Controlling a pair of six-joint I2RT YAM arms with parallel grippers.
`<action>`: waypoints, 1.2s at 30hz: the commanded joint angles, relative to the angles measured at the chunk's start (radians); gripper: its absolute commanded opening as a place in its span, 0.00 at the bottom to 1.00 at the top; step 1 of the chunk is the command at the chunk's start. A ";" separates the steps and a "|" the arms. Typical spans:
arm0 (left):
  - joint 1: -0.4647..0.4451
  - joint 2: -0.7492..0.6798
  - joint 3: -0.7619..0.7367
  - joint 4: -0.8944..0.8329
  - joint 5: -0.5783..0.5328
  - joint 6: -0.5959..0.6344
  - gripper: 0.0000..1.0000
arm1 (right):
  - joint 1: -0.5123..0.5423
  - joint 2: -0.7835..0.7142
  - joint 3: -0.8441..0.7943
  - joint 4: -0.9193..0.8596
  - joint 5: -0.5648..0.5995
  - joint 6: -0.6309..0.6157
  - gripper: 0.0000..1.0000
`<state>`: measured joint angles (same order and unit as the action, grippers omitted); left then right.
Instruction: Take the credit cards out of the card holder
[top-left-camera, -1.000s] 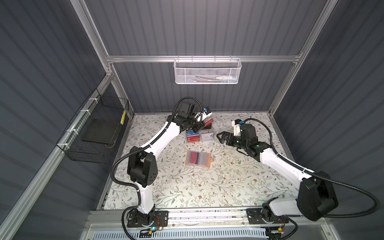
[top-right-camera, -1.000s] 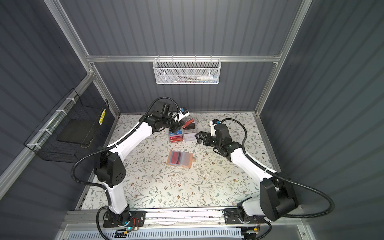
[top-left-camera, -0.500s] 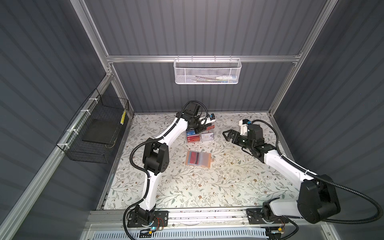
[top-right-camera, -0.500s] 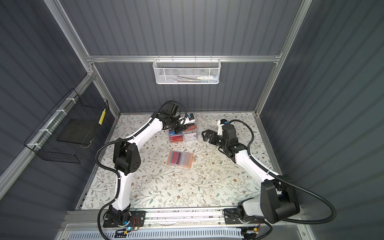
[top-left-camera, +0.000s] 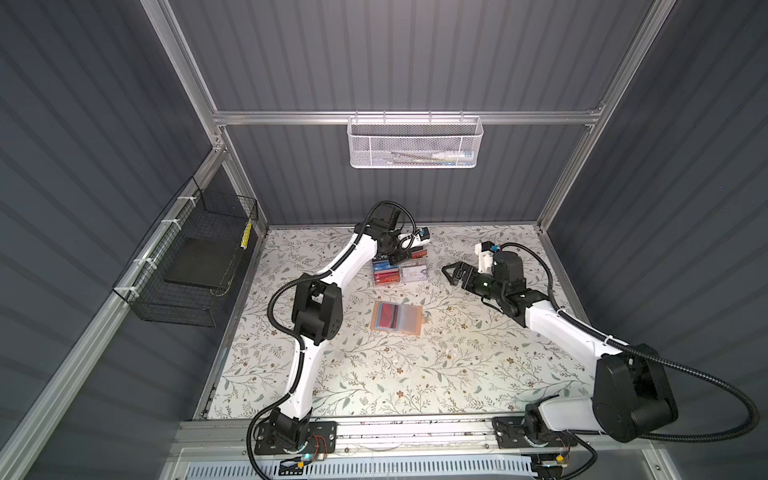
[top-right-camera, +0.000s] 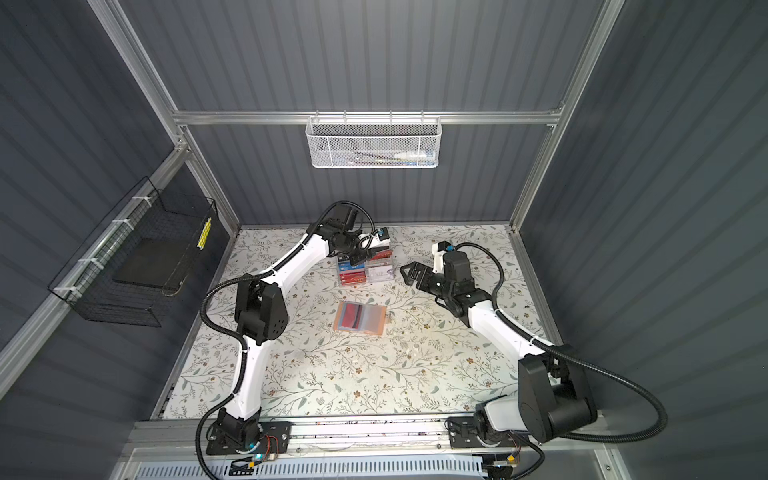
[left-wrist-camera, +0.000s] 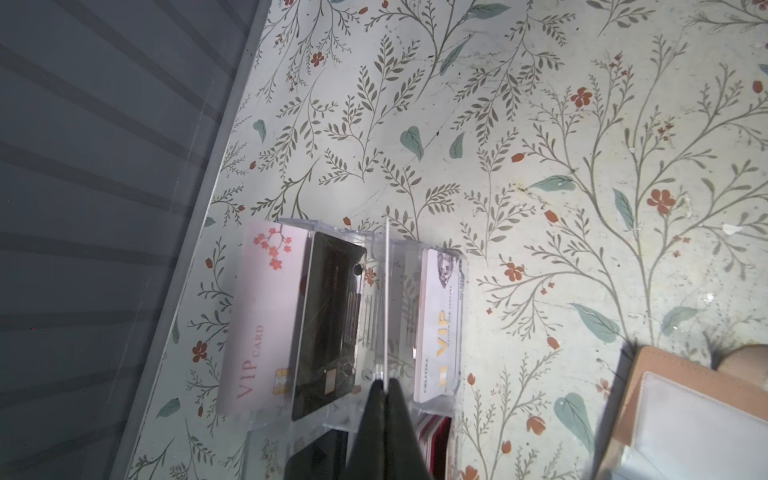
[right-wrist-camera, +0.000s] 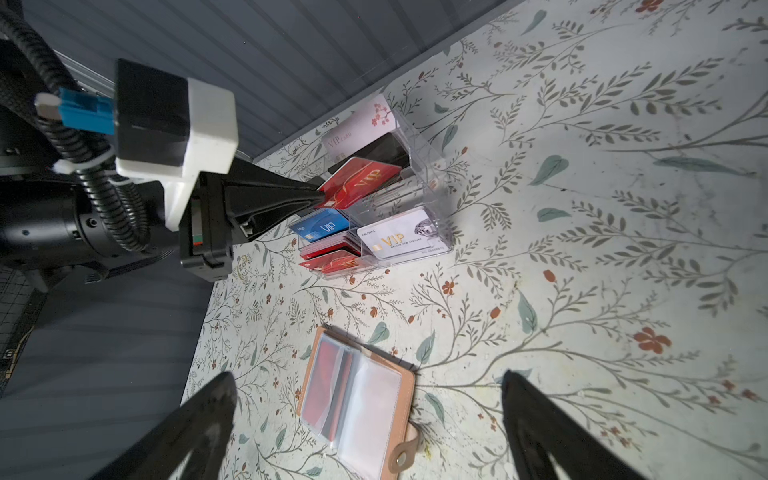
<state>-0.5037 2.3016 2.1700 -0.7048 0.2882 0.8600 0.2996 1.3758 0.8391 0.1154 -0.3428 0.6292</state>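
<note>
The peach card holder (top-left-camera: 397, 318) (top-right-camera: 360, 318) lies open on the floral table, its snap tab toward the right arm. Red credit cards (right-wrist-camera: 328, 382) sit in its left plastic sleeves; the right sleeve looks empty. My left gripper (right-wrist-camera: 320, 195) (top-left-camera: 397, 259) is shut on a red VIP card (right-wrist-camera: 357, 183), held over the clear acrylic rack (right-wrist-camera: 419, 199). In the left wrist view that card (left-wrist-camera: 387, 299) shows edge-on, running out from the closed tips of my left gripper (left-wrist-camera: 385, 384). My right gripper (right-wrist-camera: 368, 377) (top-left-camera: 451, 274) hangs open and empty to the right of the rack, apart from the holder.
The rack (top-left-camera: 399, 270) holds several cards: pink, black, blue, white and red. A white mesh basket (top-left-camera: 415, 141) hangs on the back wall, a black wire basket (top-left-camera: 195, 257) on the left wall. The back wall (left-wrist-camera: 104, 208) stands close behind the rack.
My left gripper has come down and nearer to the rack with the red card, and the left elbow has swung in. My right gripper has drawn back slightly to the right.
</note>
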 joint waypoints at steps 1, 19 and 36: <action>0.007 0.040 0.046 -0.067 0.010 0.054 0.00 | -0.004 0.014 -0.006 0.021 -0.022 0.011 0.99; 0.021 0.064 -0.004 -0.059 -0.005 0.096 0.00 | -0.005 0.031 -0.008 0.030 -0.022 0.020 0.99; 0.019 0.071 -0.038 -0.027 -0.024 0.100 0.00 | -0.005 0.061 -0.006 0.045 -0.040 0.032 0.99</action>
<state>-0.4892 2.3550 2.1361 -0.7120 0.2695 0.9249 0.2996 1.4288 0.8379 0.1425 -0.3691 0.6540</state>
